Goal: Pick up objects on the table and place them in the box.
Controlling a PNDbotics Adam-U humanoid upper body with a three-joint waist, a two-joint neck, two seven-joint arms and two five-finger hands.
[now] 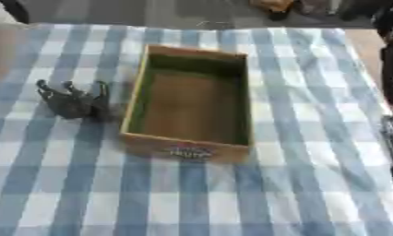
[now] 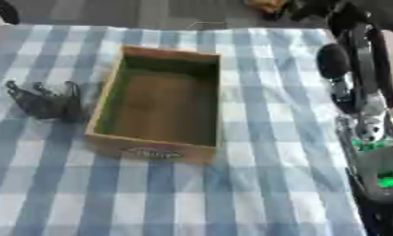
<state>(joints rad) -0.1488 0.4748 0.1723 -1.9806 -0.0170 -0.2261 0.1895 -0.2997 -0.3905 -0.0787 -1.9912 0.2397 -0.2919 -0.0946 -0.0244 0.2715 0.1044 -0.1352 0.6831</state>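
A wooden box (image 1: 192, 99) with an open top stands lengthwise in the middle of the table; I see only its bare brown floor inside. Just left of it, a small dark grey thing (image 1: 73, 102) with several prongs pointing up sits on the cloth, a little apart from the box wall. My right arm (image 2: 363, 115), black with silver joints and a green light, runs down the right edge of the right eye view, beside the table. Its hand shows, pointing up. My left arm and hand are out of sight.
A blue and white checked cloth (image 1: 192, 193) covers the table. Dark shapes (image 1: 272, 5) lie on the floor beyond the far edge.
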